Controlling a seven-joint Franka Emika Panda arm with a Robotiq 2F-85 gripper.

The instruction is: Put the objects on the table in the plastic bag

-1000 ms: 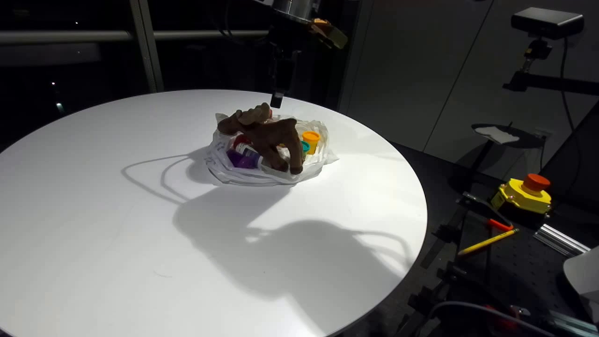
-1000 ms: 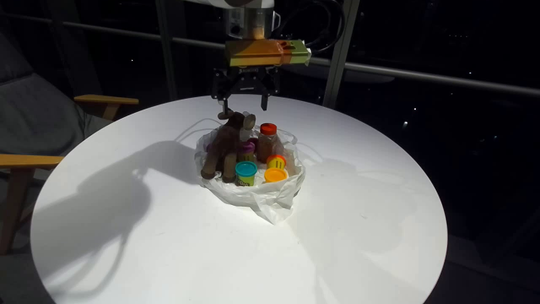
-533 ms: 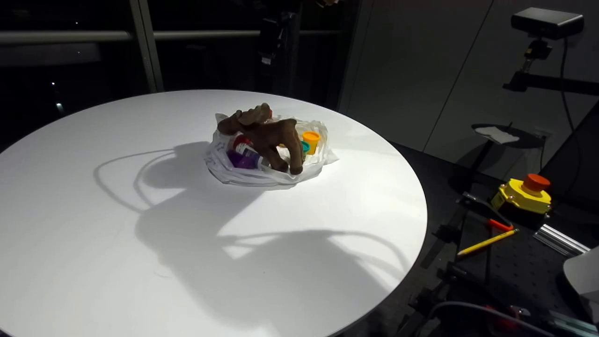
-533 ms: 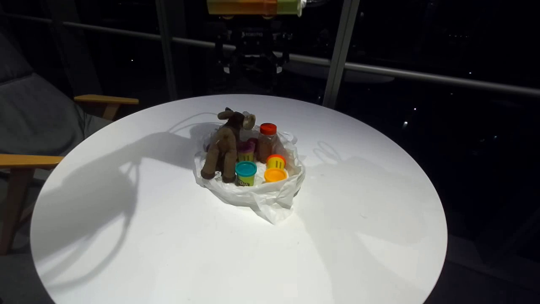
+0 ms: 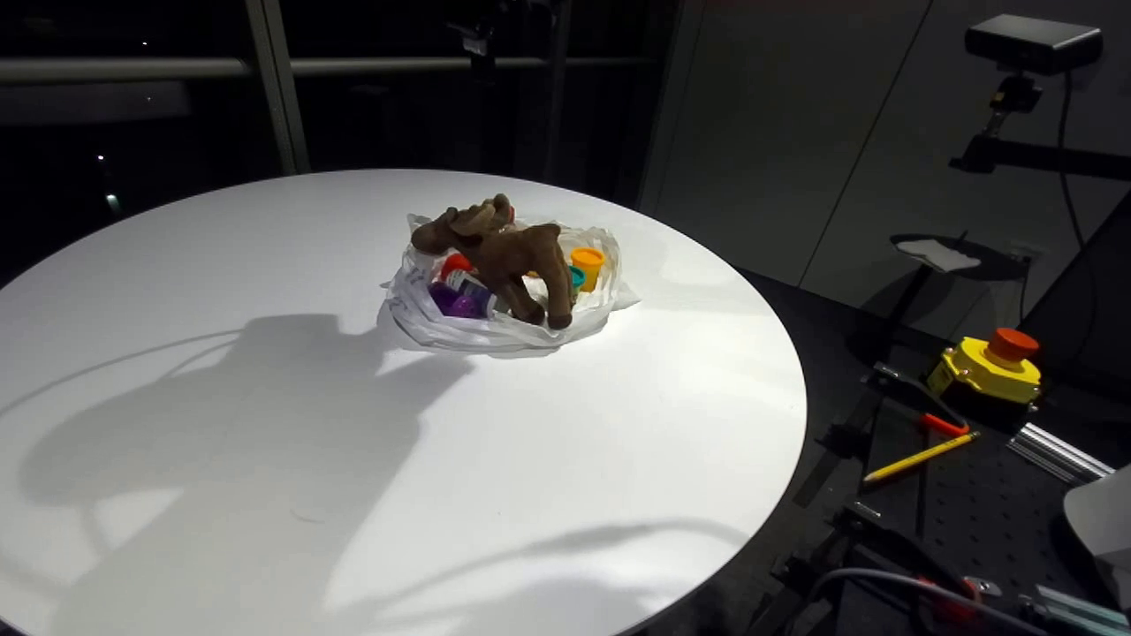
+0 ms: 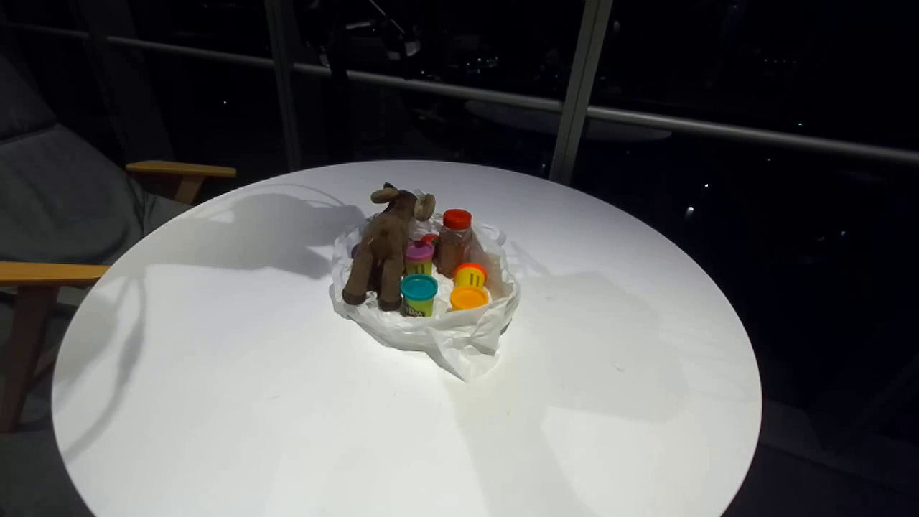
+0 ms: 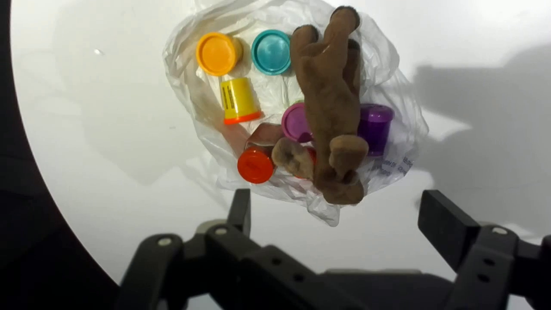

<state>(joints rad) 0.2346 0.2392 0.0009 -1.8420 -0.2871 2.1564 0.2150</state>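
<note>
The white plastic bag (image 6: pixel 459 341) lies open on the round table, also visible in the wrist view (image 7: pixel 402 125). A brown plush moose (image 6: pixel 384 248) stands tilted in it. Beside the moose are an orange-lidded tub (image 7: pixel 215 54), a teal-lidded tub (image 7: pixel 271 52), a yellow tub (image 7: pixel 239 99) on its side, a magenta-lidded tub (image 7: pixel 295 122), a red-lidded jar (image 7: pixel 256 165) and a purple container (image 7: pixel 375 129). Another red item is partly hidden by the moose. My gripper (image 7: pixel 335 209) is open and empty, high above the table. It is dim in both exterior views.
The round white table (image 6: pixel 610 431) carries the bag. A grey chair with wooden armrests (image 6: pixel 179 171) stands beside it. A yellow box with a red button (image 5: pixel 990 367), a pencil (image 5: pixel 922 457) and a camera on a stand (image 5: pixel 1034 40) are off the table.
My open gripper has risen from just above the moose's head to the top of the exterior views, and its shadow has shifted. The moose, tubs and bag stay in place.
</note>
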